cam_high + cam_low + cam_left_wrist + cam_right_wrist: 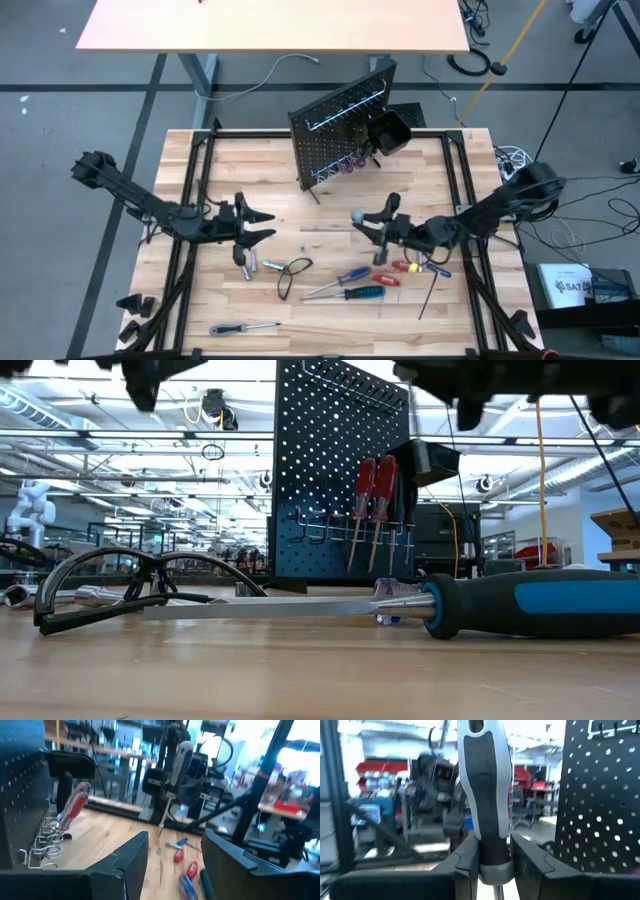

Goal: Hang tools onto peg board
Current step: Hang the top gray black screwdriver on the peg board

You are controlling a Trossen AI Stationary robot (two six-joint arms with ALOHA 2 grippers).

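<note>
Right now a grey-and-black-handled screwdriver (485, 795) is pinched low on its handle by the right gripper (383, 226), held upright above the middle of the bench, in front of the peg board (340, 135) standing at the far edge. Two red-handled screwdrivers (372, 490) already hang in its lower hooks. With so low a grip the tool could tilt or slip, I judge, and its shaft might miss a hook or knock the hung pair loose. The left gripper (255, 226) hovers empty, fingers about half open, above the black-framed glasses (290, 272) and loose tools (355, 285) toward the near edge.
</note>
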